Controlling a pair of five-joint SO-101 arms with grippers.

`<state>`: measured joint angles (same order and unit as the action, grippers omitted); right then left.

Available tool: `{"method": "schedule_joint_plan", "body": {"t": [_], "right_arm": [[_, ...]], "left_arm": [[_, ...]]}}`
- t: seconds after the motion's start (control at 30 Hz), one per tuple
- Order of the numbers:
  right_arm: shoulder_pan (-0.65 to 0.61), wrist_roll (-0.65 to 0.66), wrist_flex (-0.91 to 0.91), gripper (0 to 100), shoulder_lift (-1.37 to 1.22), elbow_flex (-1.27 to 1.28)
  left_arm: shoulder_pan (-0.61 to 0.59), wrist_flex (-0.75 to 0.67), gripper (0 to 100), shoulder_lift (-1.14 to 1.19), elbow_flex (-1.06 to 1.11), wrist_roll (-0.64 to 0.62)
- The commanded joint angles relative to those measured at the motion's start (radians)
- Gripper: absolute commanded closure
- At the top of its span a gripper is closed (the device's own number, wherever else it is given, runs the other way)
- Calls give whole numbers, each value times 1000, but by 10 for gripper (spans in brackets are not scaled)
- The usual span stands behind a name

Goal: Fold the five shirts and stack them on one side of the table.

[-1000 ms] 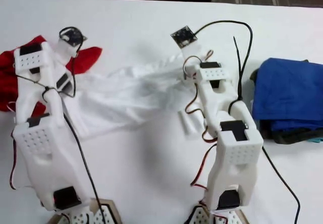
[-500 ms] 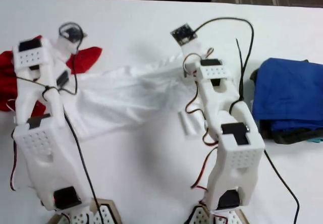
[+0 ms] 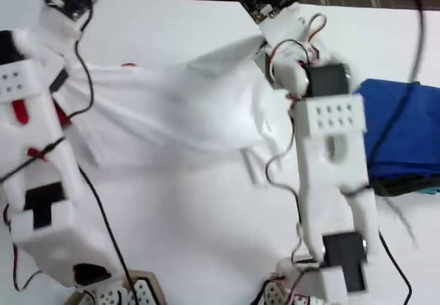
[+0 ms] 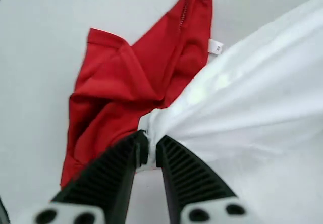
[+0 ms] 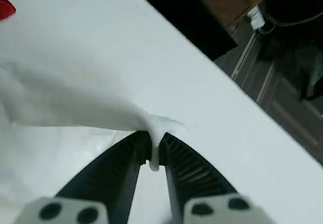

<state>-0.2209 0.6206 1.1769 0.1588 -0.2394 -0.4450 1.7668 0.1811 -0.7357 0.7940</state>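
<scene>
The white shirt [image 3: 185,113] hangs rumpled and stretched above the middle of the table [image 3: 199,243], its ends pinched tight by the left gripper [image 4: 147,151] and the right gripper [image 5: 151,156], both now raised higher than a second ago.

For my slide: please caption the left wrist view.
Left gripper shut on the white shirt edge, crumpled red shirt on the table behind.

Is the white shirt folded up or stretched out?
Stretched out, not folded. The left gripper and right gripper each pinch one end of the white shirt, which spans between them.
</scene>
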Motion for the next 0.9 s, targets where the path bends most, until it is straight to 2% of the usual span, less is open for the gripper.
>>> {"method": "schedule_joint_plan", "body": {"t": [0.0,0.3,0.6,0.87], "right_arm": [[-19,49,59,978,168,-120],[-12,61,150,979,268,-427],[-15,132,243,979,272,-678],[-15,135,366,979,291,-825]], "left_arm": [[-46,17,975,-166,-50,-26],[-55,17,975,-423,-50,-38],[-54,20,976,-600,-45,-75],[-51,18,976,-781,139,-100]]}}
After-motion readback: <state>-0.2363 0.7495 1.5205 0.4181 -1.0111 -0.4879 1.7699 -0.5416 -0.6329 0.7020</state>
